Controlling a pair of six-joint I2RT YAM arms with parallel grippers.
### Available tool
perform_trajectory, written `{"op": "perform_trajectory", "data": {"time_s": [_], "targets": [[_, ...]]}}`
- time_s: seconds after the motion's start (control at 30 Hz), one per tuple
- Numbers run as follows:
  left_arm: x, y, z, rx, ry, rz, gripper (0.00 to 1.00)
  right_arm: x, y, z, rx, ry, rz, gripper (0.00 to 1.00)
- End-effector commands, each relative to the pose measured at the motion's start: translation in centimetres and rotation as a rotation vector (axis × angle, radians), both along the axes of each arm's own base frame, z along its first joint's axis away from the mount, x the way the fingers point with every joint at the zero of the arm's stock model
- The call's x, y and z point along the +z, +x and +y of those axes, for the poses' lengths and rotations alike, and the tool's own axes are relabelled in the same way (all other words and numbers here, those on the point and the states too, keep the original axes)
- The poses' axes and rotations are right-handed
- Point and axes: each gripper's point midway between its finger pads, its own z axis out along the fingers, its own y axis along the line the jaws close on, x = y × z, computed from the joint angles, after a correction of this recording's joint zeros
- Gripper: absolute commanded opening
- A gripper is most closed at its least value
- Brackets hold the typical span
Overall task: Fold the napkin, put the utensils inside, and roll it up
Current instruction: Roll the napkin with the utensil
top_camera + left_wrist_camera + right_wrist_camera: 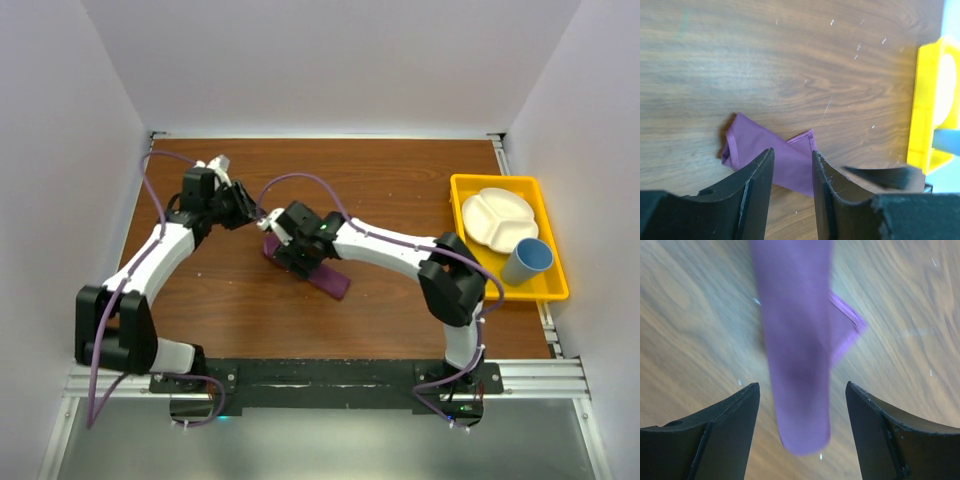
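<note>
The plum-purple napkin lies on the wooden table as a narrow rolled bundle, running diagonally. In the left wrist view the napkin shows a loose corner flap. In the right wrist view the napkin is a blurred long roll. My right gripper is open over the roll's upper-left part, and in its own view the right gripper has a finger on each side of the roll's end. My left gripper is open and empty just up-left of the roll, and in its own view the left gripper looks down on it. No utensils are in view.
A yellow tray stands at the right edge of the table with a white divided plate and a blue cup in it. The tray also shows in the left wrist view. White walls enclose the table.
</note>
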Motion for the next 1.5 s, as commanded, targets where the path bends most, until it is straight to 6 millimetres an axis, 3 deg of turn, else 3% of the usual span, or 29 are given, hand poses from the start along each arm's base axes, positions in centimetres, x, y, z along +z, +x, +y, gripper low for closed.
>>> {"op": "perform_trajectory", "data": {"time_s": [0.0, 0.1, 0.2, 0.37, 0.7, 1.1, 1.3, 1.47], "targets": [[-1.0, -2.4, 2.6, 0.110, 0.002, 0.039, 0.42, 1.0, 1.3, 1.0, 0.048, -0.098, -0.145, 0.72], [-1.3, -3.4, 3.2, 0.128, 0.005, 0.040, 0.42, 0.6, 0.1, 1.3, 0.099, -0.170, -0.186, 0.71], [-2.0, -4.0, 3.4, 0.135, 0.003, 0.058, 0.42, -0.5, -0.7, 0.2, 0.125, -0.262, -0.222, 0.71], [-2.4, -3.9, 2.9, 0.131, -0.046, 0.073, 0.42, -2.2, -2.1, -0.3, 0.150, -0.288, -0.232, 0.73], [-2.2, -3.1, 2.7, 0.119, -0.055, 0.073, 0.42, -4.1, -1.0, 0.5, 0.150, -0.297, -0.258, 0.74], [-2.4, -2.5, 3.1, 0.119, -0.063, 0.081, 0.42, -7.0, 0.9, -0.6, 0.113, -0.348, -0.255, 0.71], [-2.5, -2.1, 3.1, 0.118, -0.072, 0.081, 0.42, -9.6, 0.5, -1.1, 0.105, -0.306, -0.134, 0.53], [-2.6, -1.8, 2.9, 0.107, -0.085, 0.083, 0.42, -10.0, 0.1, -0.6, 0.091, -0.221, -0.026, 0.27]]}}
